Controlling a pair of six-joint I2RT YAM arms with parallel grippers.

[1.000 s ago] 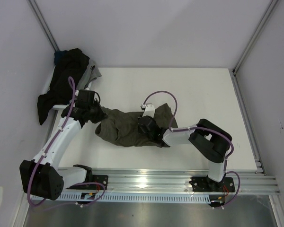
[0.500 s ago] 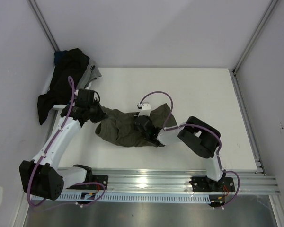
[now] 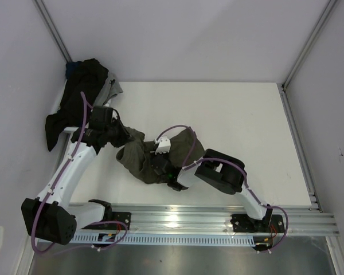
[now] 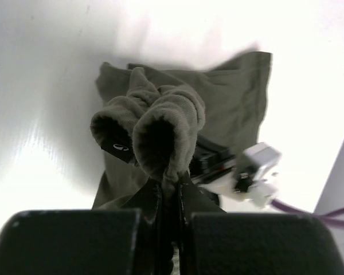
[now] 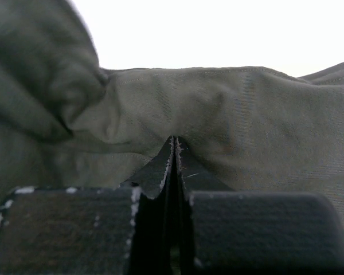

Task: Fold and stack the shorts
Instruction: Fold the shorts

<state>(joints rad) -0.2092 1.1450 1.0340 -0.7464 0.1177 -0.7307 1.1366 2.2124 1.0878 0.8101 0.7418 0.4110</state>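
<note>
The black soft cloth shorts [image 3: 80, 94] lie in a floppy heap past the left hand [image 3: 119, 137], off to its left side, and no hand touches them. They look dark all over. I cannot make out any small marks on them from here.

The left hand [image 4: 171, 189] is clamped on the olive-green soft cloth shorts [image 3: 136, 156]. It pinches a bunched-up roll of cloth at the left end of the pair. I think this cloth is light and very bendy. It sags and wrinkles, so it will not hold a shape by itself. It does not look slippery and it cannot break. A good place to take hold is an edge or a corner, with just one layer, so the cloth can be pulled flat.

The green shorts [image 4: 229, 97] stretch from the left hand to the right hand [image 3: 159, 166] across the white table [image 3: 235, 114]. They are crumpled, with soft folds and a neat stitched edge [image 5: 246, 71].

The right hand [image 5: 173, 143] is clamped too, with its jaws pressed tight on a fold in the middle of the green shorts [image 5: 246, 120]. The cloth puffs up on both sides of this hand.
</note>
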